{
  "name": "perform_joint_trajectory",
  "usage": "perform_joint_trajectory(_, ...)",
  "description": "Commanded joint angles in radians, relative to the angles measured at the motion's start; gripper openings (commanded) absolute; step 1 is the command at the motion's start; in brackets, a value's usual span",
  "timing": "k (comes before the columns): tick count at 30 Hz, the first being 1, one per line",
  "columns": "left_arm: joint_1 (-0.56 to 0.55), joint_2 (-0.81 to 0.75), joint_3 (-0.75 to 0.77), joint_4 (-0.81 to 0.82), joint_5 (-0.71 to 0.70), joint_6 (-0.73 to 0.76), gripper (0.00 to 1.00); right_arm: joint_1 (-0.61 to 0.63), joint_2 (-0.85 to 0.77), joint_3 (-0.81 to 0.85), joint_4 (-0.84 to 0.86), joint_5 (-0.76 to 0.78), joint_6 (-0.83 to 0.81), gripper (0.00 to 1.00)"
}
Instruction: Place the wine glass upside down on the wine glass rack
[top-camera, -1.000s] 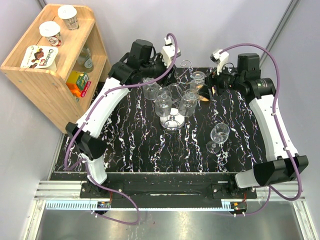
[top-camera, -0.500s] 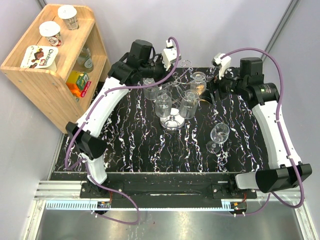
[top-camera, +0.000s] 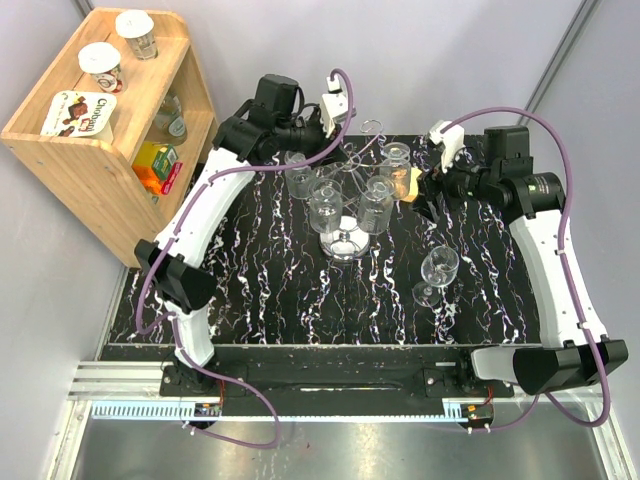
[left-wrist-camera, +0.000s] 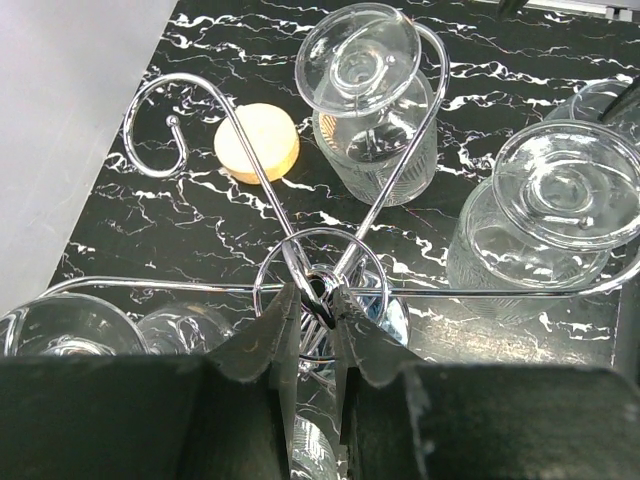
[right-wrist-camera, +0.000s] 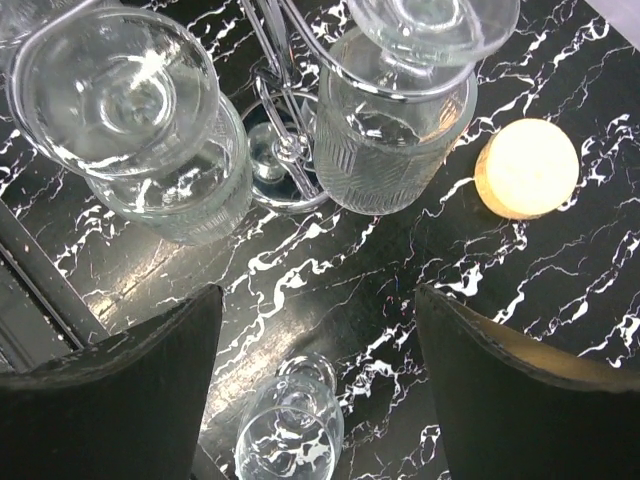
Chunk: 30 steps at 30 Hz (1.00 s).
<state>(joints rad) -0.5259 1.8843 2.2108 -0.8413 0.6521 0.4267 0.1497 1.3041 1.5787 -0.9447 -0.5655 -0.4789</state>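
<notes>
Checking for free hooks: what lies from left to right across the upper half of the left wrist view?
empty rack hook → yellow disc → hanging upside-down glass → second hanging glass

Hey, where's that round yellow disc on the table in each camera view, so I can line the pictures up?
Top external: the yellow disc lies toward the far edge, just right of the wine glass rack.
Left wrist: upper left of centre, between two of the rack's wire arms.
Right wrist: right side, upper half.
Shared landmark: the rack's central post, which shows in all three views.
</notes>
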Motion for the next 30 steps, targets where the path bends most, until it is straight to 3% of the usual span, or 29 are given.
perform_joint_trajectory(1,0.03,-0.013,0.078,0.005,0.159,0.058,0.0,-0.01,-0.034,0.047,-0.094,0.038,-0.075,0.83)
perform_joint_trajectory(9,0.056,0.015,0.132,-0.119,0.274,0.207,0.0,-0.022,-0.034,0.046,-0.18,0.042,-0.142,0.83)
perform_joint_trajectory(18,0.063,0.009,0.155,-0.222,0.277,0.352,0.0,-0.042,-0.025,0.056,-0.253,0.044,-0.207,0.82)
perform_joint_trajectory(30,0.07,0.041,0.222,-0.237,0.317,0.379,0.0,-0.055,0.026,0.107,-0.448,0.117,-0.313,0.8)
